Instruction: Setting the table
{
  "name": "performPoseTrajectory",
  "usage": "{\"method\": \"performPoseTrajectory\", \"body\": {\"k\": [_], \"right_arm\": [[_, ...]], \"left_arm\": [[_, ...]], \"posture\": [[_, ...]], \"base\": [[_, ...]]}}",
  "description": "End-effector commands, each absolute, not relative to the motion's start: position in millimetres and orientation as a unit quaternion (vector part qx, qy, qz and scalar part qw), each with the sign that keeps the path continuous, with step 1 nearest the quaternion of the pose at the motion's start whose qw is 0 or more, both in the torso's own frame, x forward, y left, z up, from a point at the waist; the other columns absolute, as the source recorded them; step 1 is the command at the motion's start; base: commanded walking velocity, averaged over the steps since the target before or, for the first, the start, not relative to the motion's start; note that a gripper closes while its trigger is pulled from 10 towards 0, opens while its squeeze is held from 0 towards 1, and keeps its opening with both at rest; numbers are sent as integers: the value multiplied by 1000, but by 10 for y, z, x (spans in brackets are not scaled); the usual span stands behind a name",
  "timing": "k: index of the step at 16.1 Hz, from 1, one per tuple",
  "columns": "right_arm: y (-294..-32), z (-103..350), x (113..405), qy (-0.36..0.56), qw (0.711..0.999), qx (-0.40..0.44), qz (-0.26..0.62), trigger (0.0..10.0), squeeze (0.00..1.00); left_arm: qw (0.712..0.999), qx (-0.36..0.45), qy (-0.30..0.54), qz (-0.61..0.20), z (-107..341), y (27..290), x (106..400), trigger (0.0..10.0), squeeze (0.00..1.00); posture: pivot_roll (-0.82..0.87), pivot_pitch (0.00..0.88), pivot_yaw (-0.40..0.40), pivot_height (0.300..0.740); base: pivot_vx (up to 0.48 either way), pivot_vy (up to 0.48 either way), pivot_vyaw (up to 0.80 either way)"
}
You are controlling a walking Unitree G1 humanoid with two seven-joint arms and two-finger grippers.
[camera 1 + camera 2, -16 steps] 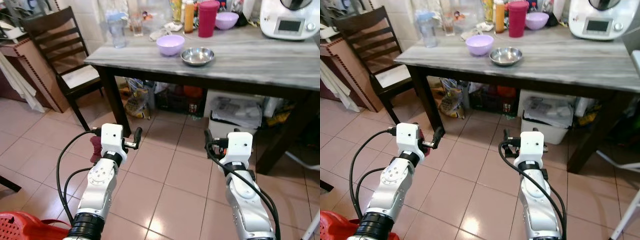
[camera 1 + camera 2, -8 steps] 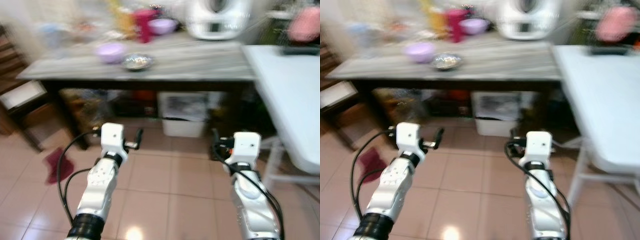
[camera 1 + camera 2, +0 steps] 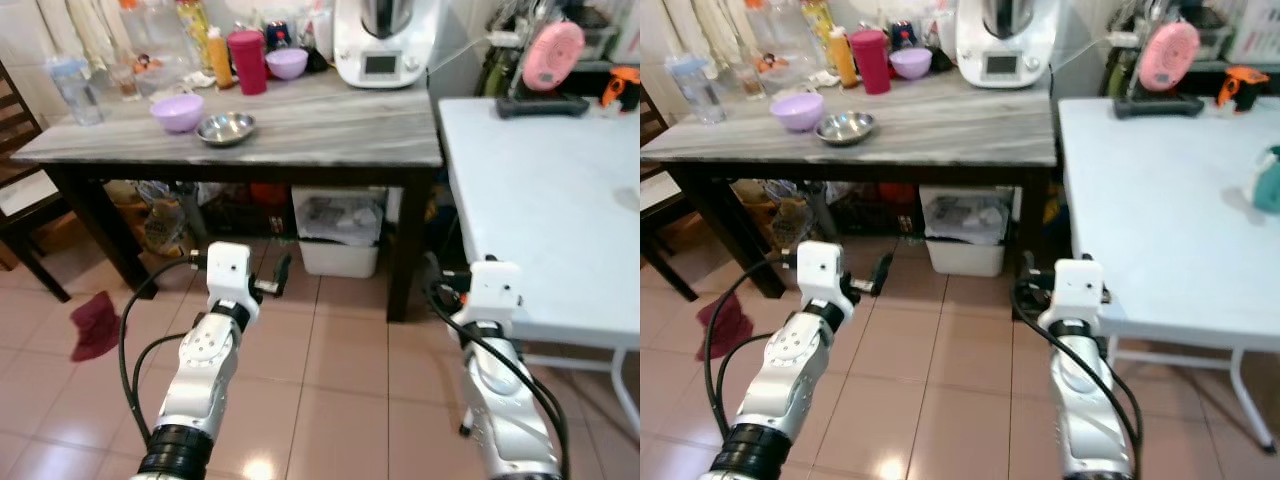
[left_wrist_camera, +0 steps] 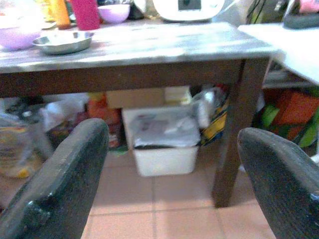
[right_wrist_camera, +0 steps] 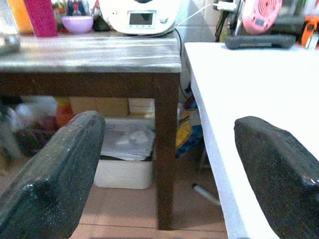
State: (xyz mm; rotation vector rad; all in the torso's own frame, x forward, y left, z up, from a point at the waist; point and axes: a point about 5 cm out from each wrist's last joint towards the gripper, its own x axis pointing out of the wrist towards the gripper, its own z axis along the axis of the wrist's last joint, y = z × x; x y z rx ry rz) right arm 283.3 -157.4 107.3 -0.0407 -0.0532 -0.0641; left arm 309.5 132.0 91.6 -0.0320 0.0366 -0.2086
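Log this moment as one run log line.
left gripper open, empty | right gripper open, empty | both at about table-top height before the tables | steel bowl untouched

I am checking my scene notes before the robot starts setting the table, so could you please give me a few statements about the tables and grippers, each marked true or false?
1. A steel bowl sits on the grey table beside a purple bowl. True.
2. The left gripper holds the steel bowl. False: its fingers are open and empty, at about table-top height over the tiled floor.
3. The white table stands to the right of the grey one. True.
4. The right gripper is shut on a cup. False: it is open and empty.
5. A red cup stands on the white table. False: it stands on the grey table.
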Motion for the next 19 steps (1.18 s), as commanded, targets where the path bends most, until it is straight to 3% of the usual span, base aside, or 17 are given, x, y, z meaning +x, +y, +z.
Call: {"method": "performPoseTrajectory", "body": {"k": [1,12,19], "right_arm": [[-1569,1133,2865,-38,999,-22,-31,10000,0],[-1576,1134,2849,-38,998,-20,-39,10000,0],[-1605,1174,2817,-45,998,-17,-51,10000,0]], "left_arm": [[994,-15,10,-105,976,1333,3125,10000,0],[993,-15,19,-112,982,1339,3114,10000,0],[993,-19,13,-117,972,1376,3060,10000,0]], "posture": [[-206,15,144,740],[-203,66,154,740],[-198,106,153,740]], "base": [[0,-480,0],[0,-469,0],[0,0,0]]}}
